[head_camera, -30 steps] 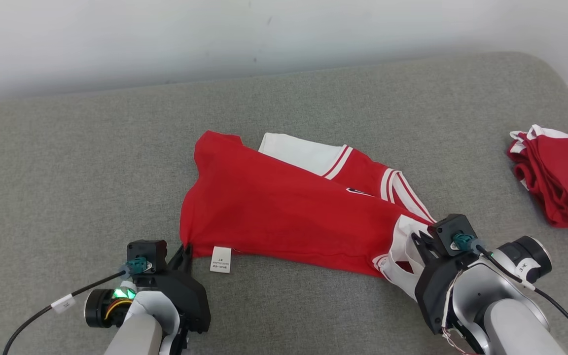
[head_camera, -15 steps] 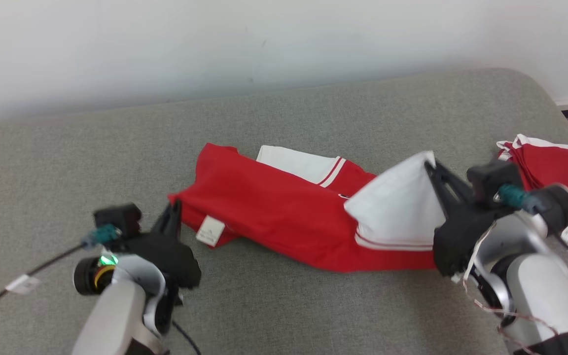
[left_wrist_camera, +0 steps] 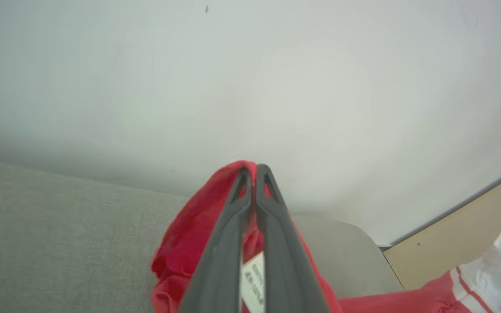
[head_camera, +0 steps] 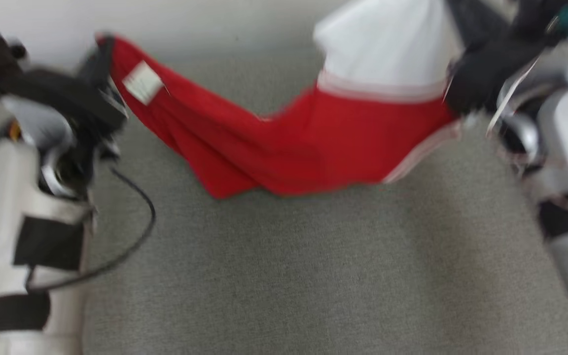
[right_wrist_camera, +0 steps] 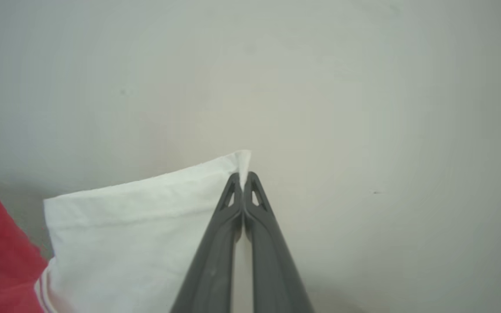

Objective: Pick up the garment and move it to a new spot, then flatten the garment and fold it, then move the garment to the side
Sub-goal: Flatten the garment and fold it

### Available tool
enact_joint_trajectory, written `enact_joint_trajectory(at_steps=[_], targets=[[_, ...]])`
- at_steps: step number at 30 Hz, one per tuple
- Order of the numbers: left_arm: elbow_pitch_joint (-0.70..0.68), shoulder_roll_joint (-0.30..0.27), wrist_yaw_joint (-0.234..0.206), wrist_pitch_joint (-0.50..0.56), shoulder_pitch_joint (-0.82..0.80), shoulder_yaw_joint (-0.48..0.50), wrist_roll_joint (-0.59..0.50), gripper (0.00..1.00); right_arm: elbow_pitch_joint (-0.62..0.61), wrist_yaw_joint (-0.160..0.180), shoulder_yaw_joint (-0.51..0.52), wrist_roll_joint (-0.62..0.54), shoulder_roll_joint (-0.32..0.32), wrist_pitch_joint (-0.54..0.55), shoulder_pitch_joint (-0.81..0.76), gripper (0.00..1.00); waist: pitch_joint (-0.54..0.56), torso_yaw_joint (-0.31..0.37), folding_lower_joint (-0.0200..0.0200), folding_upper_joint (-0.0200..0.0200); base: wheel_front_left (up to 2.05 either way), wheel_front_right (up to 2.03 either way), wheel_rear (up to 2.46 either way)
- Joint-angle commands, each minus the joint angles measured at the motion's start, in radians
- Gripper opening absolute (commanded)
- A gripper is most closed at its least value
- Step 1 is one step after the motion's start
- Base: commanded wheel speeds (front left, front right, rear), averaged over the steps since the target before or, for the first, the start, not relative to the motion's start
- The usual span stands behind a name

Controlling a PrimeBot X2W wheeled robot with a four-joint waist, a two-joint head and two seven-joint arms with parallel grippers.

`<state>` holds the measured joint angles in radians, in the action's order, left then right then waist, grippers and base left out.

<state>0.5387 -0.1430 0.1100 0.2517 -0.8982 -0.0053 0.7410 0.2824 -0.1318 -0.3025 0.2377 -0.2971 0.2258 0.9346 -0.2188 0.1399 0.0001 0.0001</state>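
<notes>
My left claw (left_wrist_camera: 252, 168) is clenched on the shirt (head_camera: 308, 148) at its red corner (the tag (head_camera: 142, 83) sits right there). It hangs slack over the grey cushion (head_camera: 289, 276) across to my right claw (right_wrist_camera: 242, 176), clenched on its white part.

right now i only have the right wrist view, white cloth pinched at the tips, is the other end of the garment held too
Observer: Yes, the left end effector is shut on a red corner of the garment.
Operator: is it off the surface
Observer: In the head view it sags between both arms toward the grey cushion. The blur hides whether its lowest fold touches.
Operator: any marker at the left grip
Observer: A white care label shows beside that grip, facing the head camera.
</notes>
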Motion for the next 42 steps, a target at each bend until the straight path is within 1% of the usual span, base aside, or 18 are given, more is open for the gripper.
enact_joint_trajectory(at_steps=[1,2,3,5,6,8,9,11,15,18,21,25,27,31,36,39,40,42], targets=[[-0.006,-0.002,-0.007,0.013,-0.039,0.001,0.007,0.00,0.019,0.002,0.000,-0.015,-0.011,-0.016,0.047,0.00,-0.125,0.031,-0.0001,-0.0001,0.00,0.00,0.00],[-0.006,-0.013,-0.016,0.024,-0.076,0.003,0.006,0.00,0.055,0.002,0.003,-0.018,-0.008,-0.029,0.098,0.00,-0.151,0.030,-0.0001,-0.0001,0.00,0.00,0.00],[-0.005,-0.028,-0.028,0.029,-0.118,0.012,0.003,0.00,0.091,0.002,0.031,-0.002,0.009,-0.040,0.150,0.00,-0.177,0.029,-0.0001,-0.0001,0.00,0.00,0.00],[-0.005,-0.043,-0.051,0.024,-0.197,0.023,-0.005,0.00,0.148,0.002,0.034,-0.035,0.009,-0.074,0.273,0.00,-0.222,0.031,-0.0001,-0.0001,0.00,0.00,0.00],[-0.007,-0.045,-0.064,0.014,-0.238,0.030,-0.009,0.00,0.176,0.002,0.067,-0.023,0.023,-0.099,0.328,0.00,-0.245,0.030,-0.0001,-0.0001,0.00,0.00,0.00],[-0.011,-0.051,-0.084,-0.003,-0.315,0.038,-0.017,0.00,0.216,0.002,0.114,-0.059,0.027,-0.150,0.427,0.00,-0.285,0.029,-0.0001,-0.0001,0.00,0.00,0.00],[-0.015,-0.053,-0.094,-0.017,-0.357,0.042,-0.021,0.00,0.236,0.002,0.155,-0.063,0.034,-0.178,0.478,0.00,-0.304,0.026,-0.0001,-0.0001,0.00,0.00,0.00],[-0.020,-0.059,-0.105,-0.041,-0.432,0.055,-0.020,0.00,0.269,0.002,0.197,-0.100,0.041,-0.232,0.581,0.00,-0.336,0.023,-0.0001,-0.0001,0.00,0.00,0.00],[-0.015,-0.077,-0.093,-0.104,-0.561,0.070,-0.028,0.00,0.319,0.002,0.273,-0.148,0.045,-0.356,0.735,0.00,-0.382,0.020,-0.0001,-0.0001,0.00,0.00,0.00],[-0.016,-0.079,-0.068,-0.157,-0.627,0.079,-0.022,0.00,0.345,0.002,0.295,-0.182,0.043,-0.434,0.812,0.00,-0.404,0.019,-0.0001,-0.0001,0.00,0.00,0.00],[-0.020,-0.086,-0.048,-0.205,-0.661,0.083,-0.023,0.00,0.345,0.002,0.300,-0.213,0.034,-0.474,0.856,0.00,-0.428,0.020,-0.0001,-0.0001,0.00,0.00,0.00],[-0.011,-0.088,-0.015,-0.255,-0.653,0.071,-0.022,0.00,0.332,0.002,0.302,-0.225,0.041,-0.490,0.834,0.00,-0.472,0.022,-0.0001,-0.0001,0.00,0.00,0.00],[0.007,-0.091,-0.005,-0.266,-0.620,0.051,-0.037,0.00,0.326,0.002,0.268,-0.228,0.045,-0.490,0.793,0.00,-0.494,0.024,-0.0001,-0.0001,0.00,0.00,0.00],[0.038,-0.087,0.011,-0.302,-0.557,0.023,-0.036,0.00,0.275,0.002,0.183,-0.189,0.037,-0.491,0.683,0.00,-0.508,0.019,-0.0001,-0.0001,0.00,0.00,0.00],[0.040,-0.096,0.022,-0.323,-0.455,-0.028,-0.005,0.00,0.174,0.002,0.100,-0.092,-0.010,-0.491,0.491,0.00,-0.467,0.006,-0.0001,-0.0001,0.00,0.00,0.00],[-0.004,-0.111,0.023,-0.324,-0.371,-0.077,0.031,0.00,0.127,0.002,0.068,-0.021,-0.040,-0.486,0.368,0.00,-0.422,-0.002,-0.0001,-0.0001,0.00,0.00,0.00],[-0.021,-0.118,0.020,-0.322,-0.338,-0.090,0.047,0.00,0.107,0.002,0.063,0.001,-0.049,-0.471,0.327,0.00,-0.404,-0.003,-0.0001,-0.0001,0.00,0.00,0.00],[-0.055,-0.134,0.019,-0.324,-0.270,-0.118,0.071,0.00,0.055,0.002,0.066,0.007,-0.083,-0.434,0.242,0.00,-0.363,-0.008,-0.0001,-0.0001,0.00,0.00,0.00]])
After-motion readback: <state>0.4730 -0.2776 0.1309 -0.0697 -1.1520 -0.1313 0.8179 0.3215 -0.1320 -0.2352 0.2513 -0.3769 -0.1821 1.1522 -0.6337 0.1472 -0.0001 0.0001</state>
